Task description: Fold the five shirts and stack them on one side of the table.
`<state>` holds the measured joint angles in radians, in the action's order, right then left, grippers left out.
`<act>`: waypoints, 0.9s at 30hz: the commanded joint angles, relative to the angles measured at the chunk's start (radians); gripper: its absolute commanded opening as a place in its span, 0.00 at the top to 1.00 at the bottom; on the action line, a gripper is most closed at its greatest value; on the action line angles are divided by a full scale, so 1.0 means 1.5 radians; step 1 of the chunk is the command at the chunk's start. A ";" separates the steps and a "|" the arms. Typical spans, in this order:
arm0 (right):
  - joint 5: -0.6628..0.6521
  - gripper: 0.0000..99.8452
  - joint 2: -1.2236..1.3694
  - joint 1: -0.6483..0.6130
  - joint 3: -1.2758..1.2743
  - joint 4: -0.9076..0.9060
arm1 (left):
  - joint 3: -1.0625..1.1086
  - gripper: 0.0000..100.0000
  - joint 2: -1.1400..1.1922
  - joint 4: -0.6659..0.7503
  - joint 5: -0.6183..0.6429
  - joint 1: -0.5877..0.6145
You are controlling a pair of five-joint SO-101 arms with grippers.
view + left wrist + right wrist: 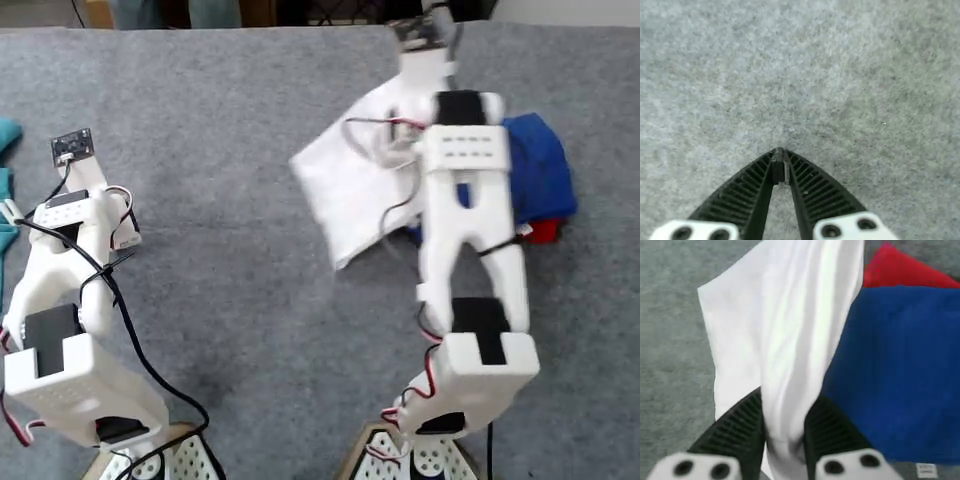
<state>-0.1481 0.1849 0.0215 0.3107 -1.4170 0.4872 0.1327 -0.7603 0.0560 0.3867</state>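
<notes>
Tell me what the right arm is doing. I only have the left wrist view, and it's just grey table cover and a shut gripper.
Observer: The right gripper is shut on a white shirt.
Operator: Any stack yet?
Observer: A blue shirt lies over a red shirt, right next to the white one.
Operator: Anything near my arm?
Observer: Teal cloth lies at the table edge, on the left arm side.

We see grey felt table cover [250,320], evenly lit; wooden furniture [98,12] past its far edge.
</notes>
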 commanded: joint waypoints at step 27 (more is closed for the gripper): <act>-0.092 0.56 0.057 0.263 0.100 0.058 | -0.079 0.96 -0.063 -0.087 -0.004 0.047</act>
<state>-0.3122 0.3122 0.4081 0.3874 -1.3418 0.4687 0.1143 -0.8063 0.0560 0.4189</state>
